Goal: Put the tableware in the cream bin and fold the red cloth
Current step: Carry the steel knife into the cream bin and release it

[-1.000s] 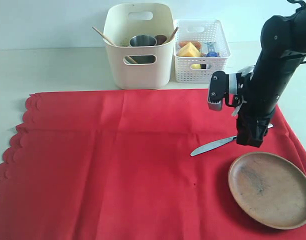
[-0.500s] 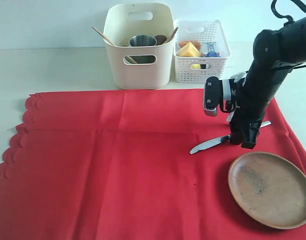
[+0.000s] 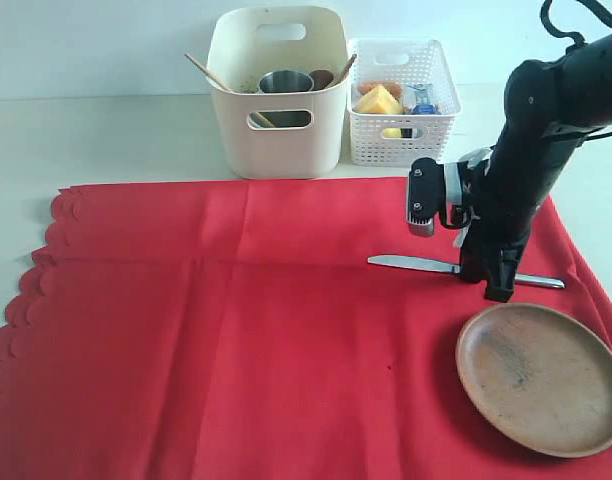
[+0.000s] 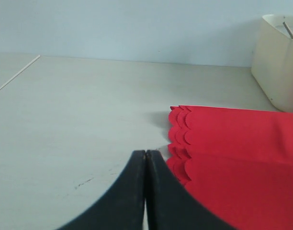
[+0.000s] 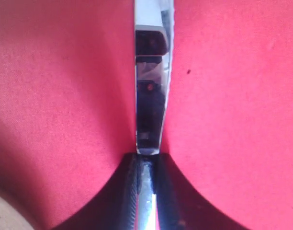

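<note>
Right fingers (image 5: 131, 167) clamp the knife (image 3: 406, 263) mid-length, lying side to side on the cloth (image 3: 236, 330), bin (image 3: 276, 140) beyond; left fingers (image 4: 129, 191) together.

- Exterior cam: up high, opposite the cream bin (image 3: 278, 130), looking down across the whole red cloth (image 3: 236, 340).
- Left wrist cam: low, just off the cloth's scalloped edge; shares that edge and the bin with the exterior.
- Right wrist cam: super close, straight down on the cloth.

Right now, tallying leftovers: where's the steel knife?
Exterior view: the steel knife lies on the red cloth, right side, in the right gripper, just beyond the wooden plate.
</note>
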